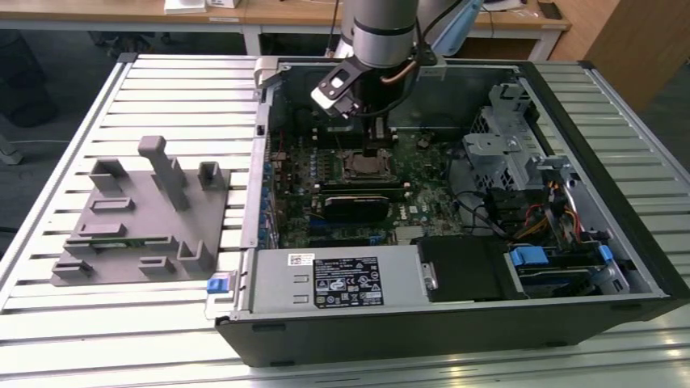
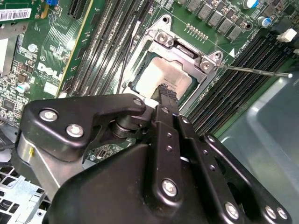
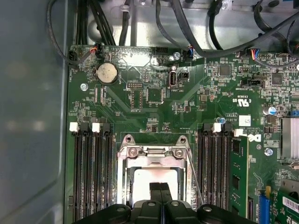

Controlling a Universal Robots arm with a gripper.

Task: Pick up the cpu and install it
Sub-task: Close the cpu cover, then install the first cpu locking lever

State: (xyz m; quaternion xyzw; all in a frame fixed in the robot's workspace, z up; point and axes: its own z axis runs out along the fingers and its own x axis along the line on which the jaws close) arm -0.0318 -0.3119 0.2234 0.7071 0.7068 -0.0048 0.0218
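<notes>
The cpu (image 3: 142,184) lies flat in its socket on the motherboard, its pale silver top showing in both wrist views (image 2: 156,77). A metal socket frame (image 3: 154,151) surrounds it, and a thin lever rod (image 2: 252,71) sticks out from the socket. My gripper (image 3: 160,187) hangs straight over the chip with its two black fingertips pressed together and no gap between them. The tips (image 2: 167,92) are at or just above the chip's top; contact cannot be judged. In the exterior view the gripper (image 1: 374,150) reaches down into the open computer case over the socket (image 1: 363,166).
Memory slots (image 3: 91,172) flank the socket on both sides. The case wall (image 1: 262,153), a drive cage (image 1: 506,153) and the power supply (image 1: 334,279) surround the board. A grey plastic fixture (image 1: 140,218) stands on the slatted table at the exterior view's left.
</notes>
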